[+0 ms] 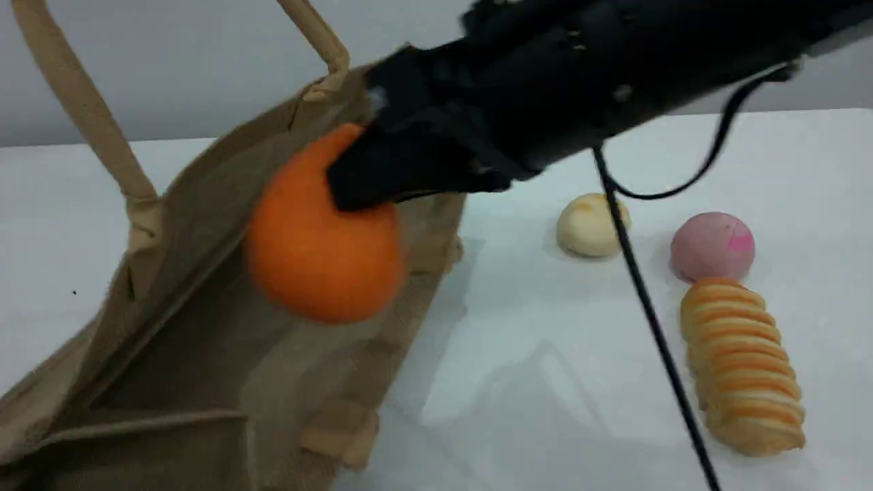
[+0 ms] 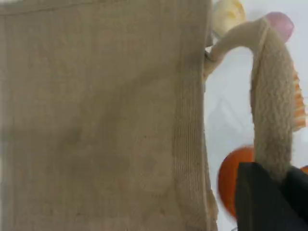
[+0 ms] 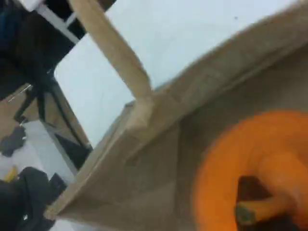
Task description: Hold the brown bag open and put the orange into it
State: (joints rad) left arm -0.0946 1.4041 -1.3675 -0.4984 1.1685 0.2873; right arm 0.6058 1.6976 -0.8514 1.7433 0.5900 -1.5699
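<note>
The brown bag lies tilted at the left with its mouth gaping toward the right arm. Its beige handles rise out of the top of the scene view. In the left wrist view my left gripper is shut on one handle loop, beside the bag's flat side. My right gripper is shut on the top of the orange and holds it in the air at the bag's mouth. The right wrist view shows the orange over the bag's inside; its knob is blurred.
On the white table to the right of the bag lie a pale yellow bun, a pink bun and a long orange-striped roll. A black cable hangs from the right arm across them.
</note>
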